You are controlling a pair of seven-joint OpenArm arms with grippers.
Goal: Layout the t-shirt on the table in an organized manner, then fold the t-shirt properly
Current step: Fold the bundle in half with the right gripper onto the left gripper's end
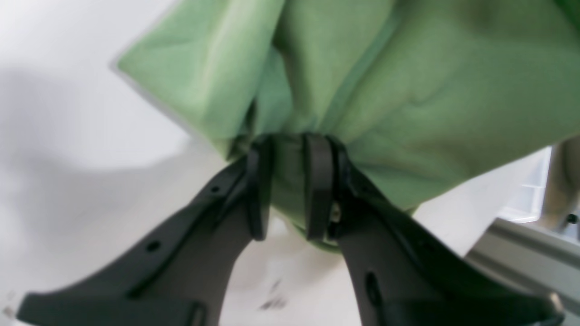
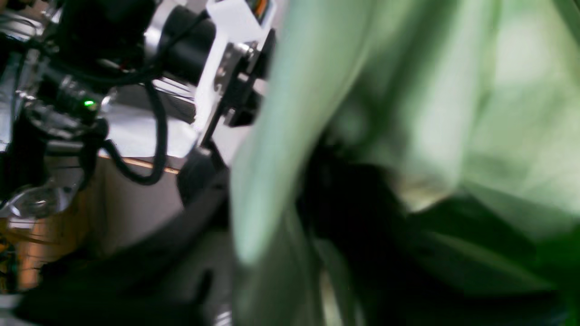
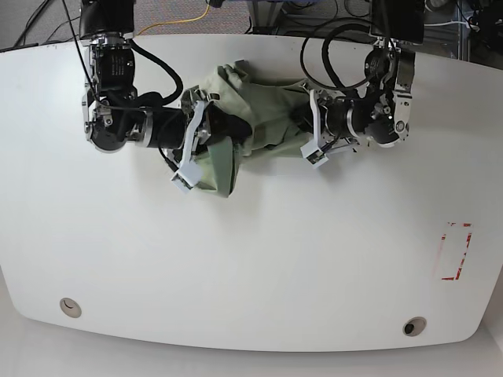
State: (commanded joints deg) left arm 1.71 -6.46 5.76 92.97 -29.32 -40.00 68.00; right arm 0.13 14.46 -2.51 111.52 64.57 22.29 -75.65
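Left end effector [image 1: 288,188] pinches the t-shirt [image 1: 362,81], soft wrinkled fabric.

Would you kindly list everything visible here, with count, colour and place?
t-shirt: one, pale green, bunched at the table's far middle, held between both arms.
table: one, glossy white, filling the base view.
grommet holes: two, near front edge, left and right.
red marking: one, rectangular, right side.
cables: several, black and yellow, beyond the far edge.
left gripper: black, shut on t-shirt.
right gripper: buried in fabric, state unclear.
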